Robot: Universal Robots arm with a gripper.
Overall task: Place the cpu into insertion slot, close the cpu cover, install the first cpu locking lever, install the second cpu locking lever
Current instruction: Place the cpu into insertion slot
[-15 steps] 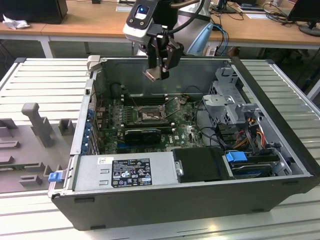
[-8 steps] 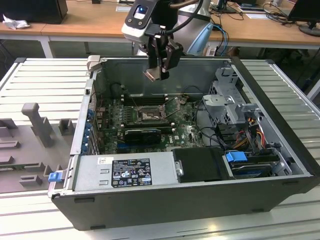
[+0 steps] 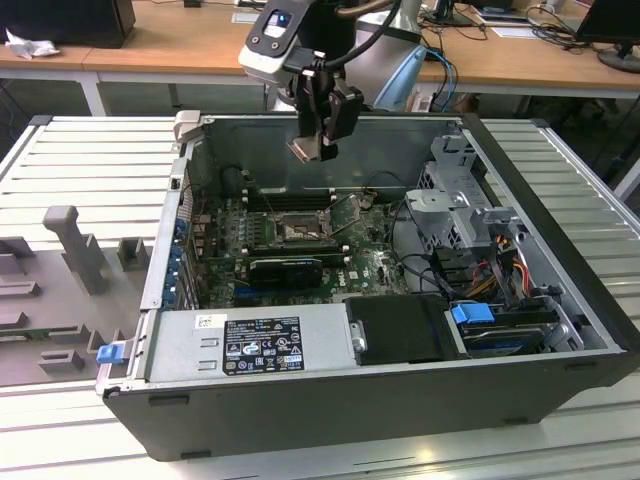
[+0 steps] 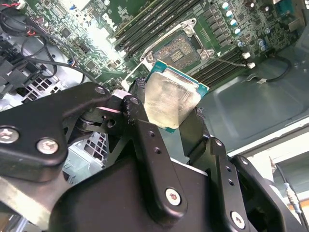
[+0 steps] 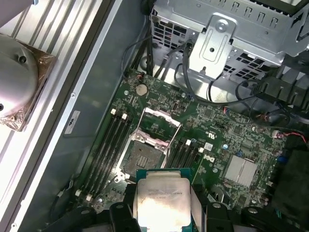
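My gripper [image 3: 316, 148] hangs above the open computer case, shut on the cpu [image 3: 303, 150], over the case's back part. In both wrist views the pale silver cpu [image 4: 171, 99] [image 5: 161, 198] sits edge-gripped between the black fingers [image 4: 145, 130], well above the green motherboard [image 5: 217, 125]. Below it lies the insertion slot [image 5: 144, 157] [image 4: 179, 48] [image 3: 297, 230], a dark square with a silver rim and nothing in it. The cpu cover [image 5: 160, 124] is swung open beside the slot, its cut-out centre showing the board behind.
Long black memory slots [image 5: 104, 145] flank the socket. Black cables [image 5: 193, 72] run from the metal drive cage [image 3: 455, 200] onto the board. A power supply [image 3: 250, 345] fills the case's near side. A grey fixture [image 3: 70, 250] stands on the table at the exterior view's left.
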